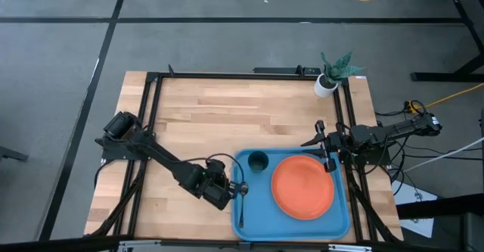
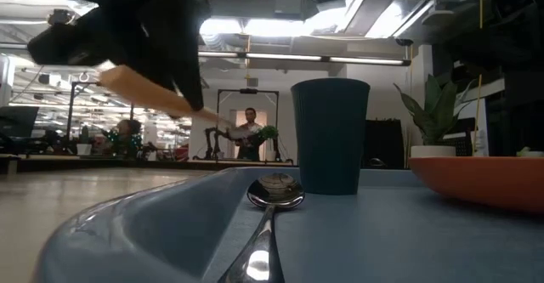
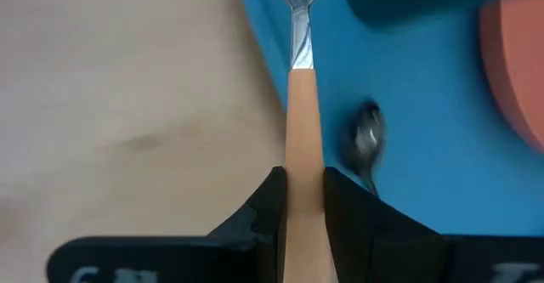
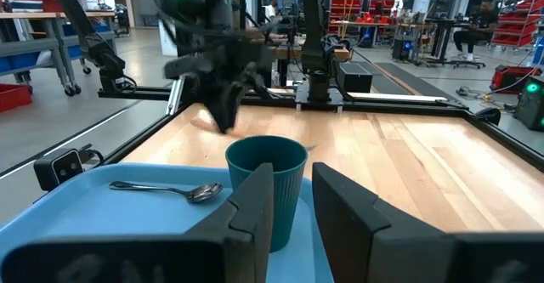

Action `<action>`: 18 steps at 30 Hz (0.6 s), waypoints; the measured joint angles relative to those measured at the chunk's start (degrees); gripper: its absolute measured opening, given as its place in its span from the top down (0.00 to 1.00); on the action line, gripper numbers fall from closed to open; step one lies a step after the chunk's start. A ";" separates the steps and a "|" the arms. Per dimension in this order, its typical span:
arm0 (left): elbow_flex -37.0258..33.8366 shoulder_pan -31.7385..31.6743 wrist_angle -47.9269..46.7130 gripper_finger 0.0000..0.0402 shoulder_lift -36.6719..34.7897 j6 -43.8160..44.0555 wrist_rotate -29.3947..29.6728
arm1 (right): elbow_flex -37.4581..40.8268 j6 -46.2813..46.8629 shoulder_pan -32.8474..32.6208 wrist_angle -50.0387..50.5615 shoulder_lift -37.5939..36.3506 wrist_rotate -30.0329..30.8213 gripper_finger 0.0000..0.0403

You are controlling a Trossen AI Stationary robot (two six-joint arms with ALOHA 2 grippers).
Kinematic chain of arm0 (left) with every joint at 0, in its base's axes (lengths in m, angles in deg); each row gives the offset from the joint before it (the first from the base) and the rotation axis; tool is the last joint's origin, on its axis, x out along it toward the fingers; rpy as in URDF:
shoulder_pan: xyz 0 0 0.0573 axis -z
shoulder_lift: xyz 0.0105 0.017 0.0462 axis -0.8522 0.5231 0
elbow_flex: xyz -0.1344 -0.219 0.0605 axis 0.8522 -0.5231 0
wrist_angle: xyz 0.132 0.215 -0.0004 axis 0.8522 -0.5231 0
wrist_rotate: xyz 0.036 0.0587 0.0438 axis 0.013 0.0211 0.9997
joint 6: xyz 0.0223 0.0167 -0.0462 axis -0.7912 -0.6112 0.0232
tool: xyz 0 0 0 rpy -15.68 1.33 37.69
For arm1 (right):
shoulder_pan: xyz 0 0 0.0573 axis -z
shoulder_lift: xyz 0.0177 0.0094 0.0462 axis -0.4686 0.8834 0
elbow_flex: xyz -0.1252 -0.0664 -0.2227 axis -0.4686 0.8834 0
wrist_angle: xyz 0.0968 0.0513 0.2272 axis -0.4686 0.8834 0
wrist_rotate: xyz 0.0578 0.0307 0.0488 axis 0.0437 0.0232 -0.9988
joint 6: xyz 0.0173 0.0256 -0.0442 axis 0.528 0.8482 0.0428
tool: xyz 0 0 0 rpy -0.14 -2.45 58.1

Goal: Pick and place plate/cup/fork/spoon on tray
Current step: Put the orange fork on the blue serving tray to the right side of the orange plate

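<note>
High view: the tray (image 1: pixel 296 225) sits at the lower centre-right of the frame on the wooden table (image 1: pixel 212 123). The plate (image 1: pixel 302 186) lies on the tray's right part; the cup (image 1: pixel 258 161) stands in the tray's upper left corner. The spoon (image 1: pixel 243 203) lies along the tray's left edge, handle toward the bottom of the frame. The left gripper (image 1: pixel 227 189) is at the tray's left rim, lower centre. The right gripper (image 1: pixel 327 147) is at the tray's upper right corner, beside the plate. A white pot with a plant (image 1: pixel 331 76) stands at the table's upper right.

Low view: the cup (image 2: pixel 330 135) is upright at centre, the spoon (image 2: pixel 270 206) just in front of it, bowl near the cup's base. The fork (image 2: pixel 161 96) is tilted in the air at upper left, held by the dark left gripper (image 2: pixel 144 36). The plate's (image 2: pixel 484 179) edge shows at right.

Left wrist view: the left gripper's fingers (image 3: pixel 269 206) are closed on the fork's (image 3: pixel 300 113) tan handle, tines over the tray's (image 3: pixel 425 130) rim. The spoon (image 3: pixel 365 143) lies on the tray beside it.

Right wrist view: the right gripper (image 4: pixel 293 202) holds nothing, fingers parted, the cup (image 4: pixel 265 177) close ahead between them. The spoon (image 4: pixel 170 189) lies left of the cup.
</note>
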 joint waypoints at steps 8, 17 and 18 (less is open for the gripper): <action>7.04 2.65 -2.00 0.87 3.93 2.93 0.46 | 0.02 -0.02 0.01 0.10 0.00 -0.02 0.78; 22.98 6.00 -12.55 0.87 14.44 8.37 0.06 | 0.02 0.04 0.01 0.01 -0.02 0.00 0.78; 24.87 6.25 -13.35 0.87 15.56 8.93 0.15 | 0.02 0.00 0.00 0.02 -0.02 0.00 0.78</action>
